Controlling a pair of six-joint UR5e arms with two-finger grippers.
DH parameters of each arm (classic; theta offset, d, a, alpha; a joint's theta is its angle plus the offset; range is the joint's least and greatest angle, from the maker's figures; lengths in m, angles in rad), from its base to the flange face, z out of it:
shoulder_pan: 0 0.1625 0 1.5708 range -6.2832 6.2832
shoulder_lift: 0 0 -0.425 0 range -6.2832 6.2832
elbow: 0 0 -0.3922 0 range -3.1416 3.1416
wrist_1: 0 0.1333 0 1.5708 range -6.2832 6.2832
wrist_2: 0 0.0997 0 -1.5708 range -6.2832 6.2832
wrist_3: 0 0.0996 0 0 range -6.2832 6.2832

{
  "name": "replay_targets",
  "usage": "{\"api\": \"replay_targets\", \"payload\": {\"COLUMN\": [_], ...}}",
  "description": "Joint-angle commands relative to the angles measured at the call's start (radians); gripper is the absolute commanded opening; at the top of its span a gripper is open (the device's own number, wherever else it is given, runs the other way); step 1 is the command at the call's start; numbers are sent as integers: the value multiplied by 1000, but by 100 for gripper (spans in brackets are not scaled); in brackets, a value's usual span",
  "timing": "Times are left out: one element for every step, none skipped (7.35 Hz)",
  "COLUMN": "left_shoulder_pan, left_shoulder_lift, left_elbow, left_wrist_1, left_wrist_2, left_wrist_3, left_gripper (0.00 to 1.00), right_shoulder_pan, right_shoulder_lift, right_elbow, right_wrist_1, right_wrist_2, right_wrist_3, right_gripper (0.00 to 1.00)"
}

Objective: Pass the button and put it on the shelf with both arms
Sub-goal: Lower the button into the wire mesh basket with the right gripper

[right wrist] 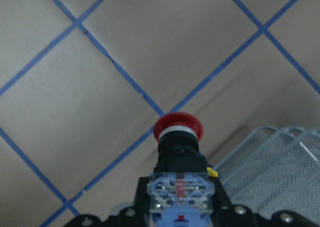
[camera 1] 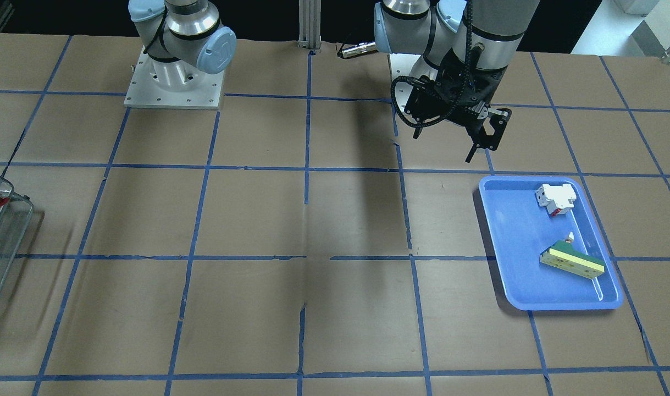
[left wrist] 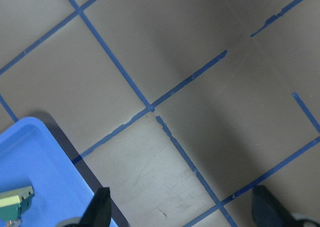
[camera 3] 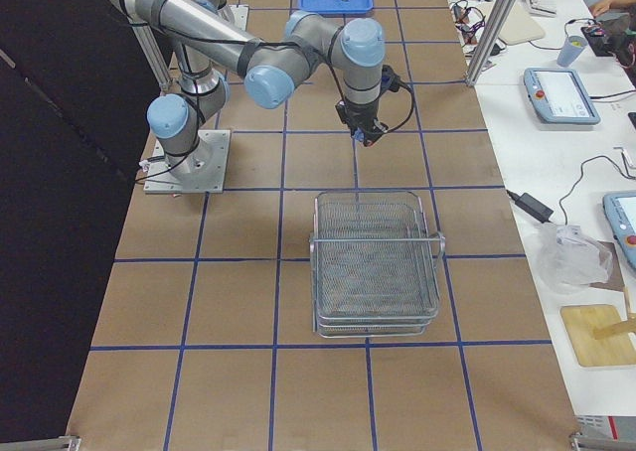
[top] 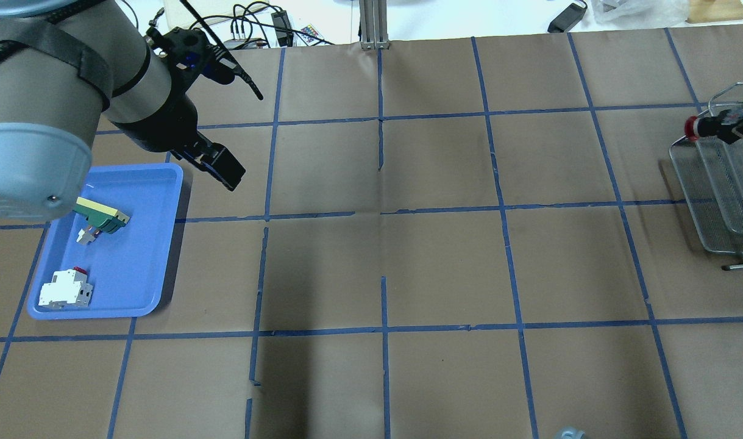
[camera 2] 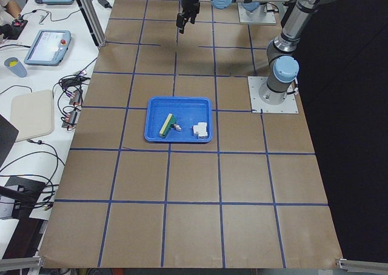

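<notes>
- Brown paper taped into a blue grid covers the table (top: 444,262). In the overhead view the blue plastic tray (top: 152,256) sits at 9 o'clock and the silver wire-mesh shelf (camera 3: 375,194) at 3 o'clock, well apart.
- Progress, as I read it: the small red-headed, black-bodied push button (right wrist: 177,132) is out of the tray and in the right gripper (top: 729,121) near the shelf. The pick-up and the pass look done, and only setting it down on the shelf is left.
- The push button hangs in the air just beside the shelf's rim, not on the mesh. Its red head points to 9 o'clock in the overhead view.
- Right gripper: pinched on the push button, with the blue-and-white rear block between its fingers.
- Left gripper (left wrist: 181,212): black fingers spread wide, holding and touching nothing. It hovers over the table off the tray's 2 o'clock corner.
- A white-and-red boxy switch (top: 65,289) and a yellow-green wedge block (top: 103,213) lie apart in the tray.
</notes>
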Motion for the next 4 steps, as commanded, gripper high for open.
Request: {"api": "replay_targets", "payload": {"left_shoulder_pan": [2, 2, 3, 2], "left_shoulder_lift": [4, 3, 3, 3], "left_elbow": [-13, -15, -15, -15], "left_wrist_1": [2, 8, 8, 11], "left_wrist_2": [0, -1, -1, -3], "left_wrist_3": [-4, -2, -5, -7], "left_gripper": [100, 100, 100, 100], "right_shoulder_pan": [-5, -5, -5, -5], "right_shoulder_lift": [46, 72, 112, 159], "right_elbow": [-18, -47, -79, -126], "right_wrist_1": [-3, -2, -2, -3], "right_wrist_2": [-217, -304, -346, -375], "right_wrist_3": [15, 15, 15, 15], "right_gripper": [0, 0, 0, 0]}}
